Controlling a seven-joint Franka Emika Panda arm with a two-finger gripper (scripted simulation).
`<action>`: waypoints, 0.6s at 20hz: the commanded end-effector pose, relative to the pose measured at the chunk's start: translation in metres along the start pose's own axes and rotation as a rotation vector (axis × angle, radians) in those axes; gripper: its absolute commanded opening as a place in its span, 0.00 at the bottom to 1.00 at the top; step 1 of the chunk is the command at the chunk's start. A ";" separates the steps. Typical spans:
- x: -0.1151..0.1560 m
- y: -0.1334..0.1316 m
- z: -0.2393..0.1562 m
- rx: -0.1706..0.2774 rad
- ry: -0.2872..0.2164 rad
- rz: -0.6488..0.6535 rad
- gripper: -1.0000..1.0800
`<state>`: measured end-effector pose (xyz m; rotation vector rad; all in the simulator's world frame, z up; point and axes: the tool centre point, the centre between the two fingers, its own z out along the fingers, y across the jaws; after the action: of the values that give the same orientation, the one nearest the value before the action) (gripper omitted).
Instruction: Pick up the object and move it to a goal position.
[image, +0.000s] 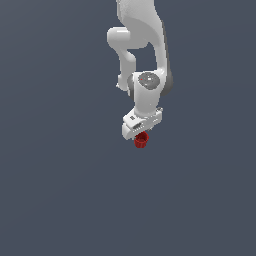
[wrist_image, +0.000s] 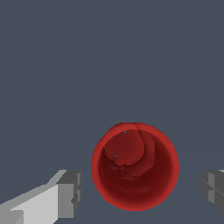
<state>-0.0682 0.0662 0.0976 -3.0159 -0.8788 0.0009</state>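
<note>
The small red tapered cup (image: 141, 140) sits just below my white gripper (image: 140, 134) in the exterior view. In the wrist view I look straight down into the cup's open mouth (wrist_image: 135, 166). It lies between my two grey fingertips (wrist_image: 70, 193), with a clear gap on each side. The gripper (wrist_image: 142, 188) is open and touches nothing. The fingers themselves are hidden behind the hand in the exterior view.
A plain dark grey-blue surface (image: 60, 190) fills both views. The white arm (image: 142, 45) rises from the gripper toward the top of the exterior view. No other objects or edges show.
</note>
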 end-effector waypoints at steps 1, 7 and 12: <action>0.000 0.000 0.000 0.000 0.000 0.000 0.96; -0.001 0.000 0.016 0.000 0.000 -0.002 0.96; -0.001 -0.001 0.040 0.000 0.000 -0.005 0.96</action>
<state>-0.0696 0.0665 0.0642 -3.0140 -0.8849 0.0007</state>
